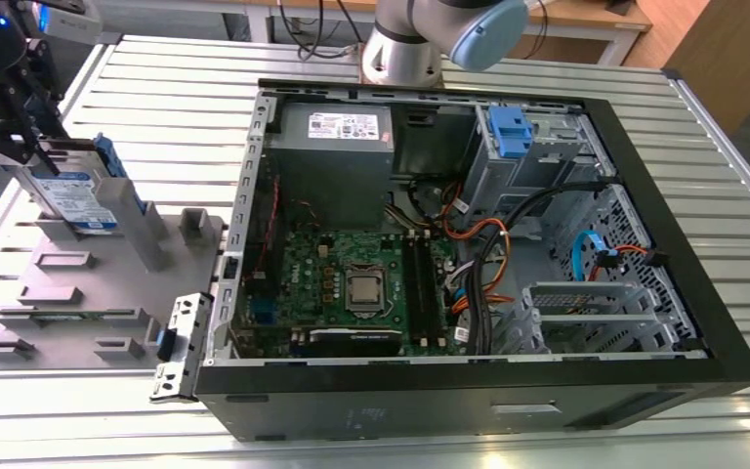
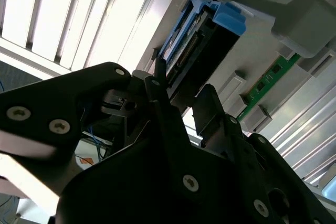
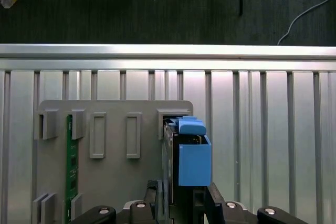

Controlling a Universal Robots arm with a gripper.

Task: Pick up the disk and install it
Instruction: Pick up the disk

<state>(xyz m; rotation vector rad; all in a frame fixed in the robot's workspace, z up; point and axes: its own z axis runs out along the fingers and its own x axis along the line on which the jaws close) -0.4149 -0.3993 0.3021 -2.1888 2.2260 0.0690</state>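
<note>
My hand hung at the upper left of the exterior view, down over the disk. The disk stood on edge in a slot of the grey holder on the table, propped so, I judge, to be taken from above. Whether I was clenched on it I could not tell. The open computer case lay mid-frame, well apart.
</note>
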